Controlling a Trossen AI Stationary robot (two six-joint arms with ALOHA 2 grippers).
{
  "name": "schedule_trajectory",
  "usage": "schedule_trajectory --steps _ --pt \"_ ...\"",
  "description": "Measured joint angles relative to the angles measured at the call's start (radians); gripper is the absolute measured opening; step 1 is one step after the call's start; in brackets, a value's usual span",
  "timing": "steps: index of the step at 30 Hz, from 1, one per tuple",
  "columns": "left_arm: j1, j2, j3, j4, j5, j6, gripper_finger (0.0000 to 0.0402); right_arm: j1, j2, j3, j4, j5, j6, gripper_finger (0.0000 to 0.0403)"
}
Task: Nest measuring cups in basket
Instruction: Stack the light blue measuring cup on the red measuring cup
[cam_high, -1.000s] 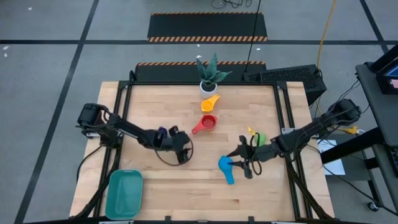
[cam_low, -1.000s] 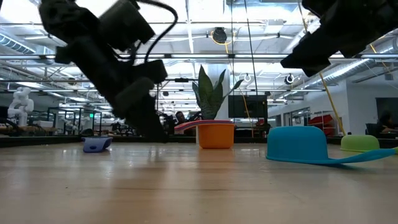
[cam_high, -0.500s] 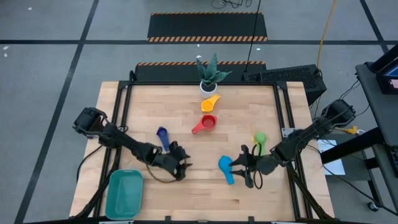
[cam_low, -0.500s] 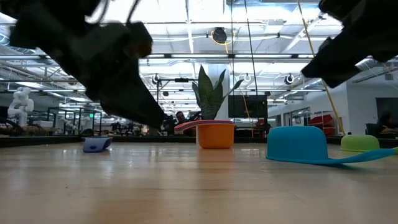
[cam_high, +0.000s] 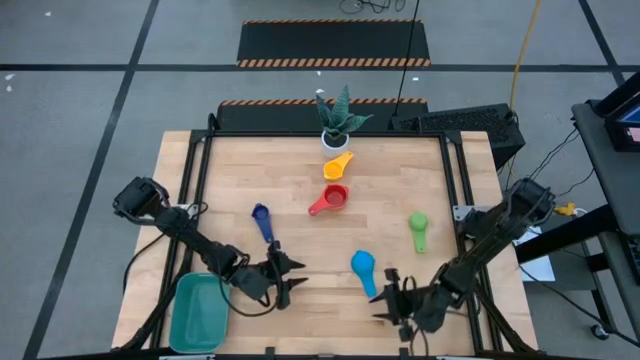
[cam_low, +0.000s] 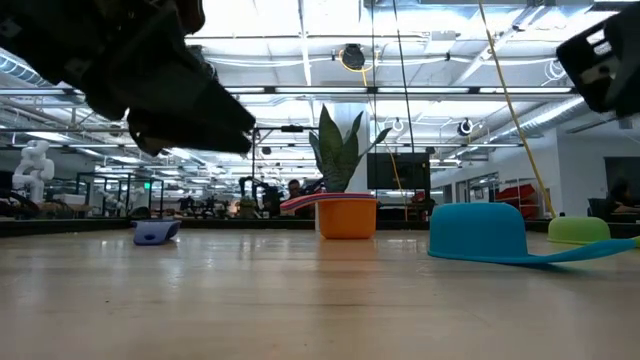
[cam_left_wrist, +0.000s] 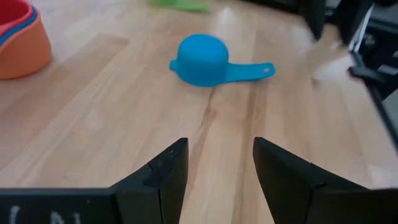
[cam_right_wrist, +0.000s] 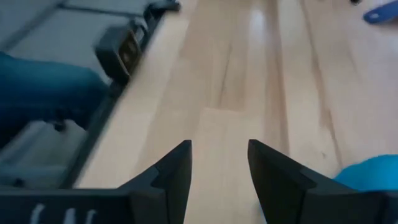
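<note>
Cups lie scattered on the wooden table, none yet in the shallow teal-green plastic basket (cam_high: 198, 310) at the near left corner. The left gripper (cam_high: 283, 279) hovers just beside the basket, fingers parted and empty. The right gripper (cam_high: 392, 300) hangs near the front edge, also parted and empty.

The small light blue plastic cup (cam_high: 362, 265), mouth down with its flat handle toward the front, lies between the grippers. Judged advice: pinch the handle, not the dome, then lift clear before crossing to the basket.

The navy cup (cam_high: 261, 215), green cup (cam_high: 418, 224), red cup (cam_high: 333, 197) and orange cup (cam_high: 339, 165) lie farther back, the last two near the potted plant (cam_high: 338, 122).

Hidden: no yellow cup can be made out with certainty. The low view shows a gripper's dark fingers at the upper left.
</note>
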Motion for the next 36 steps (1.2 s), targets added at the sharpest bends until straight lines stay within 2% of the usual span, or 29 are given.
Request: schedule_trajectory --steps 7,13,23,33,36 --pt "-0.008 0.0 0.0 0.063 -0.004 0.023 0.0182 -0.004 0.12 0.136 -0.202 0.027 0.006 0.0161" --pt "-0.026 0.0 0.0 0.061 -0.012 0.018 0.0182 -0.004 0.157 0.178 -0.369 0.003 0.067 0.016" --pt "-0.029 0.0 0.0 0.057 -0.036 0.038 0.0182 -0.042 0.17 0.179 -0.401 0.033 0.022 0.0144" --pt "-0.021 0.001 0.0 0.051 -0.037 0.082 0.0182 -0.084 0.204 0.176 -0.408 -0.047 -0.02 0.012" --pt "-0.006 0.001 0.0 0.051 -0.037 0.102 0.0182 -0.084 0.21 0.176 -0.416 -0.005 -0.02 0.0108"
